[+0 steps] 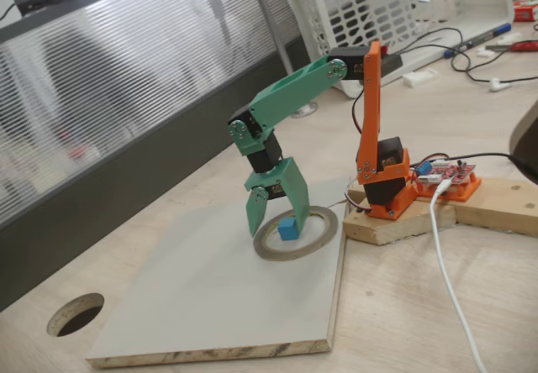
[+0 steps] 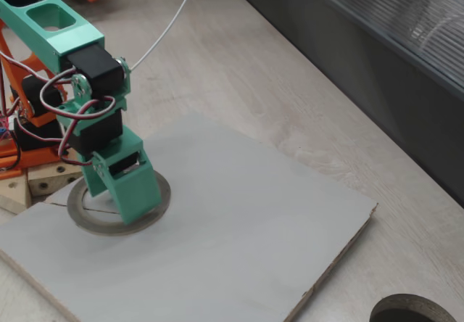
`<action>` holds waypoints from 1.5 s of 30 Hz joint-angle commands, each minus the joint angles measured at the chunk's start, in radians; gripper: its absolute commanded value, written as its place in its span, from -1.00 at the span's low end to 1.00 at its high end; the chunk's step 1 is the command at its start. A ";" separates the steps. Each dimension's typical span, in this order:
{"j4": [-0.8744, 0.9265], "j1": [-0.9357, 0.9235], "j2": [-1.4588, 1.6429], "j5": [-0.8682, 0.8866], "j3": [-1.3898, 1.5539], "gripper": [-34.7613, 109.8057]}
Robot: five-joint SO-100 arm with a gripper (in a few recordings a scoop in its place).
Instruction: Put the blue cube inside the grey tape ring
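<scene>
The small sky-blue cube (image 1: 288, 228) rests on the white board inside the opening of the grey tape ring (image 1: 324, 230), close to the ring's middle. My green gripper (image 1: 276, 226) points down over the ring, open, with its fingers spread to either side of the cube. One fingertip (image 1: 255, 228) stands at the ring's left rim with a gap to the cube; the other finger is close by the cube's right side. In the other fixed view the gripper (image 2: 119, 206) covers the cube, and the ring (image 2: 80, 219) shows around and under the fingers.
The ring lies on a white board (image 1: 202, 297) on the wooden table. A dark round hole (image 1: 76, 312) (image 2: 413, 311) is cut in the table beyond the board's corner. The orange arm base (image 1: 387, 184) stands on a wooden block with a white cable (image 1: 445, 264).
</scene>
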State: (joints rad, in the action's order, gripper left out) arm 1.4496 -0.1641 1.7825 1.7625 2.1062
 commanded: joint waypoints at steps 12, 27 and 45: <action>0.256 -0.006 0.018 0.012 -0.189 0.87; 0.568 -0.005 0.003 0.005 -0.488 0.71; 0.566 -0.005 0.021 0.003 -0.499 -0.29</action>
State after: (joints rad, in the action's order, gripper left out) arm 1.9896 -0.1657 1.7717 1.7625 1.6352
